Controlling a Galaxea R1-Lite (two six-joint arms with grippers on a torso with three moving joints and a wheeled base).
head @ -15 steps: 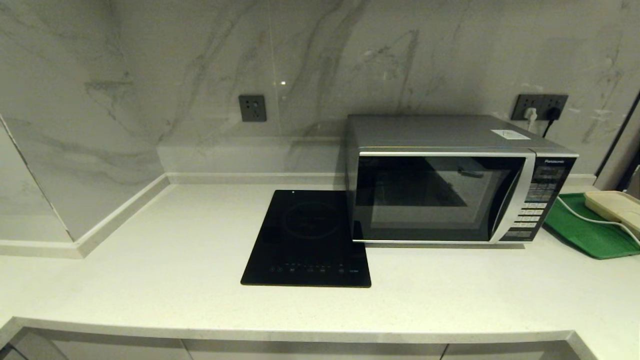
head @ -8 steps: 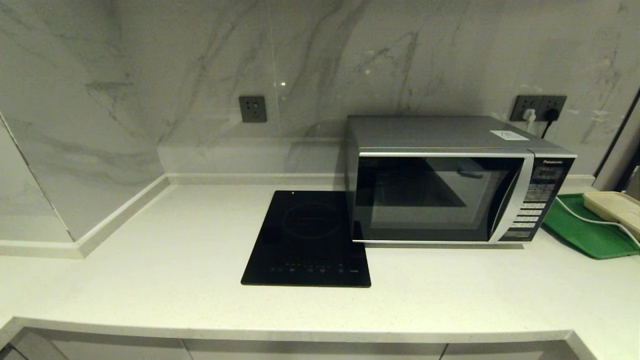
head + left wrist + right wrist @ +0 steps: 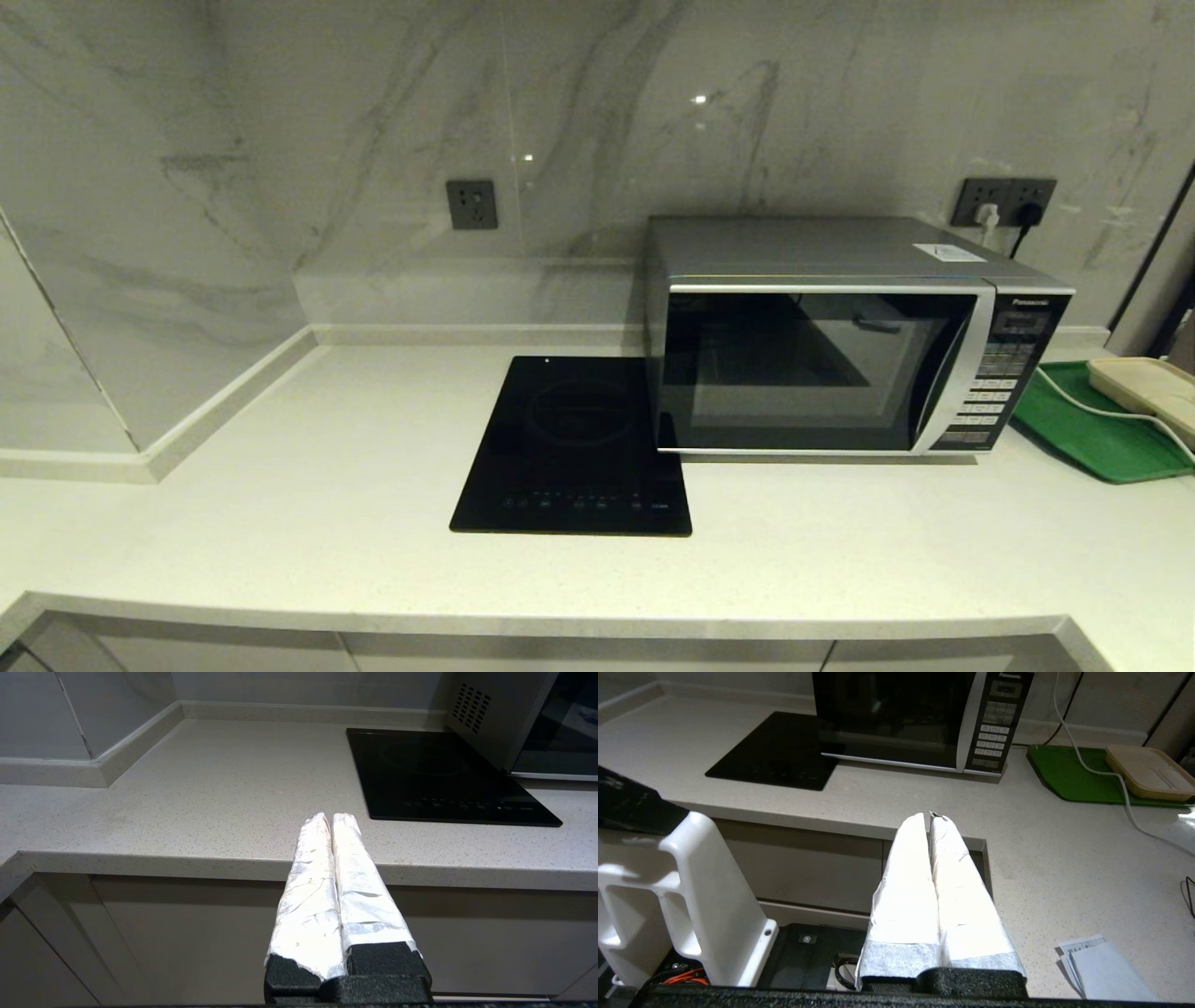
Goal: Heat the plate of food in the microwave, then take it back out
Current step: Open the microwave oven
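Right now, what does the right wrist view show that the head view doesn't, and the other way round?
Only the right wrist view shows the right gripper, fingers shut and empty, short of the counter edge, and papers on the counter. Only the head view shows the wall sockets and the microwave's top. Both show the microwave with its door closed, the black hob and the green tray. Neither shows a plate of food.

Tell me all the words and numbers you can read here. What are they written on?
"Panasonic": on top of the button panel of the microwave.
Buttons on the microwave's panel: marks too small to read.
White sticker on top of the microwave: too small to read.
Touch marks along the front of the black hob: too small to read.
Papers on the counter: print too blurred to read.
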